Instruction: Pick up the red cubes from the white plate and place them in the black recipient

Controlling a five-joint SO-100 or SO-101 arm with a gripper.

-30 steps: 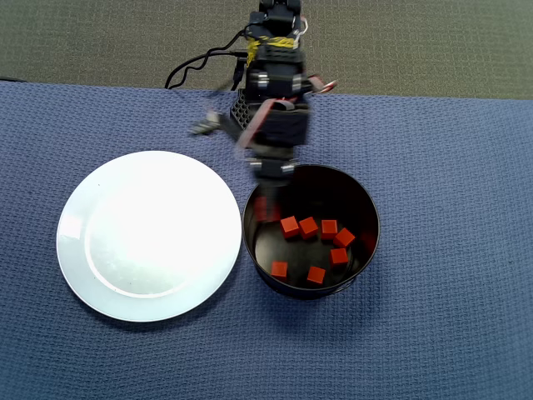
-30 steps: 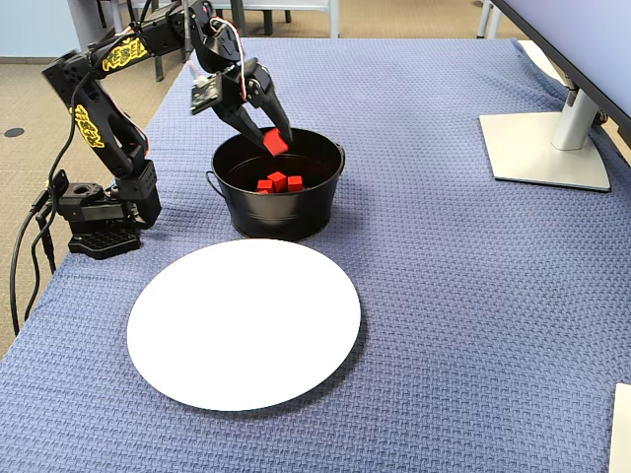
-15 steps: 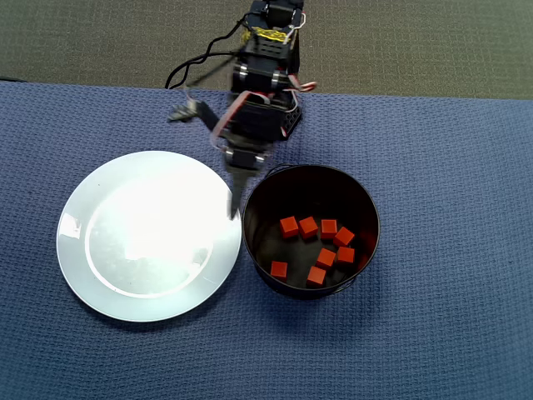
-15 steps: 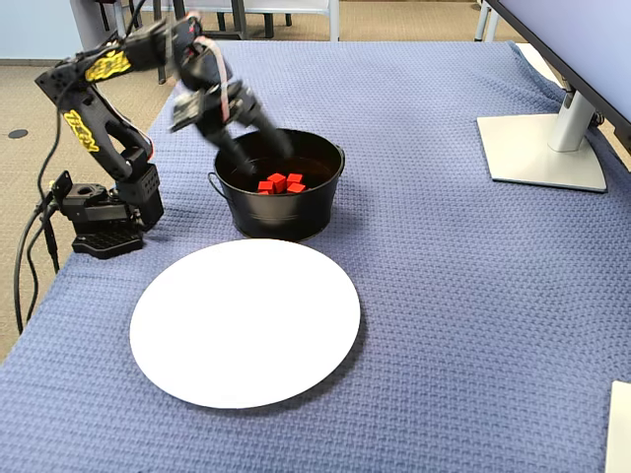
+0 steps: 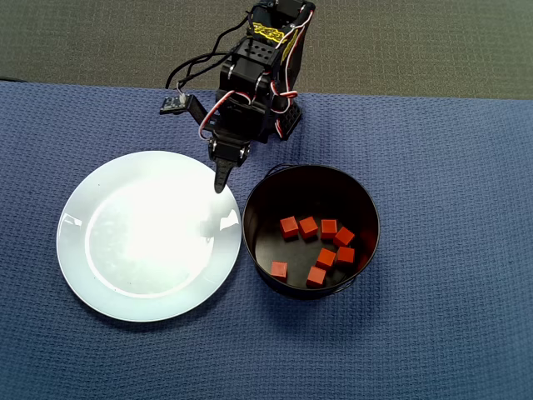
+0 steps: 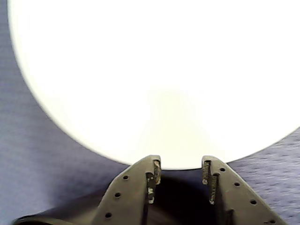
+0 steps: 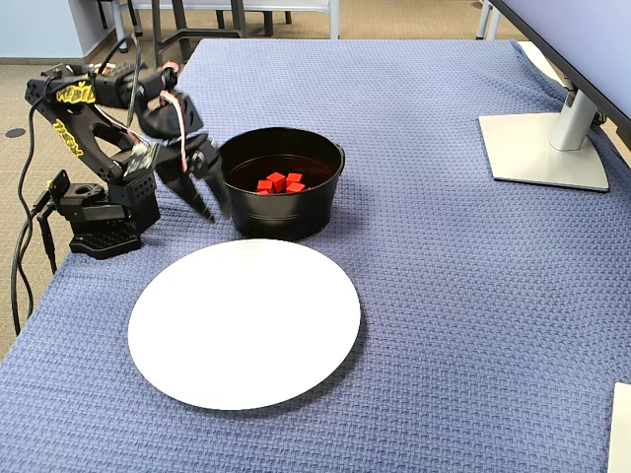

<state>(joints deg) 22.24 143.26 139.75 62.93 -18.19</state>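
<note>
The white plate (image 5: 150, 242) lies on the blue cloth with no cubes on it; it also shows in the fixed view (image 7: 245, 320) and fills the top of the wrist view (image 6: 154, 70). Several red cubes (image 5: 309, 227) lie on the bottom of the black recipient (image 5: 252, 218), which stands right of the plate. In the fixed view the cubes (image 7: 279, 183) show inside the pot (image 7: 281, 219). My gripper (image 5: 220, 183) hangs over the plate's far right rim, just left of the pot. In the wrist view the gripper (image 6: 180, 169) is open and empty, with the plate's edge just ahead of it.
The arm's base (image 7: 99, 222) stands at the table edge behind the plate. A monitor stand (image 7: 542, 148) sits at the far right in the fixed view. The blue cloth (image 5: 450, 317) covers the table.
</note>
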